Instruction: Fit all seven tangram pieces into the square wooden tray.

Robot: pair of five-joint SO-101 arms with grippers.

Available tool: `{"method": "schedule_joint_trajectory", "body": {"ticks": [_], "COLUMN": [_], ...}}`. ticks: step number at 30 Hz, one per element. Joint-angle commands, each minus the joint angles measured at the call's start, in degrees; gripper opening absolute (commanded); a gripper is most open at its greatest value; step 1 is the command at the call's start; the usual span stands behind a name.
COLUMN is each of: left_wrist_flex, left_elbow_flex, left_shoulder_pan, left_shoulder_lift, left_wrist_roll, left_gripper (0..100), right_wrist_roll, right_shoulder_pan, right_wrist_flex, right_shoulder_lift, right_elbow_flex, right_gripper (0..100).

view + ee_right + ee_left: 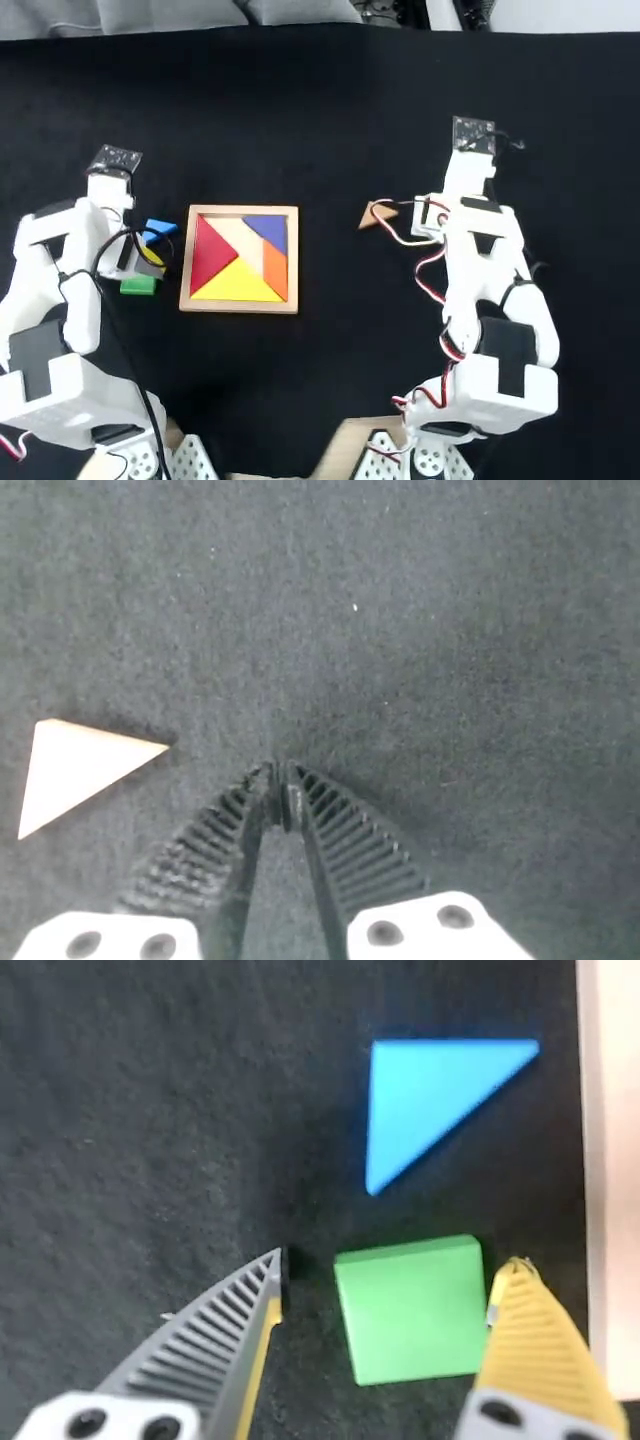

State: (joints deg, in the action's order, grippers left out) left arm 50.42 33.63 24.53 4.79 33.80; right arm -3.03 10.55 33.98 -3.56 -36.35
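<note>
The square wooden tray [240, 305] lies mid-table and holds a red triangle [211, 255], a yellow triangle [240, 286], an orange piece [276, 263] and a dark blue piece [268, 228]. Left of it lie a light blue triangle [430, 1095] and a green square [410, 1308]. My left gripper [395, 1265] is open, its grey and yellow fingers on either side of the green square, apart from it. A pale wooden triangle [75, 770] lies right of the tray [378, 214]. My right gripper [277, 780] is shut and empty, just beside that triangle.
The tray's pale rim [605, 1160] runs close beside the green square and the yellow finger [525, 1340]. Black cloth covers the table. Both arm bases stand at the near edge, with red and white cables hanging from the right arm [470, 240].
</note>
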Motion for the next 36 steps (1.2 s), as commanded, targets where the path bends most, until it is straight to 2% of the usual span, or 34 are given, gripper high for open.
{"method": "schedule_joint_trajectory", "body": {"ticks": [1, 7, 18, 27, 31, 36], "left_wrist_flex": [-0.35, 1.05, 5.10, 15.30, 18.73, 22.86], "left_elbow_flex": [1.10, -0.48, -0.84, -9.45, -13.23, -21.14], "left_shoulder_pan": [-1.27, -2.59, -4.88, -7.52, -9.36, -15.08], "left_shoulder_lift": [-0.62, -0.26, -1.05, -1.05, -1.05, -1.05], "left_wrist_roll": [-0.26, -0.26, -4.31, -4.48, -7.38, -10.55], "left_gripper": [29, 16, 16, 16, 16, 16], "right_wrist_roll": [-0.53, -0.53, -0.53, -0.53, -0.53, -0.53], "right_shoulder_pan": [-1.14, -1.14, -1.14, -1.14, -1.14, -1.14], "right_wrist_flex": [-0.97, -0.97, -0.97, -0.97, -0.97, -0.97], "right_shoulder_lift": [0.22, 0.22, 0.22, 0.22, 0.22, 0.22], "right_elbow_flex": [2.77, 2.77, 2.77, 2.77, 2.77, 2.77], "right_gripper": [1.5, 1.5, 1.5, 1.5, 1.5, 1.5]}}
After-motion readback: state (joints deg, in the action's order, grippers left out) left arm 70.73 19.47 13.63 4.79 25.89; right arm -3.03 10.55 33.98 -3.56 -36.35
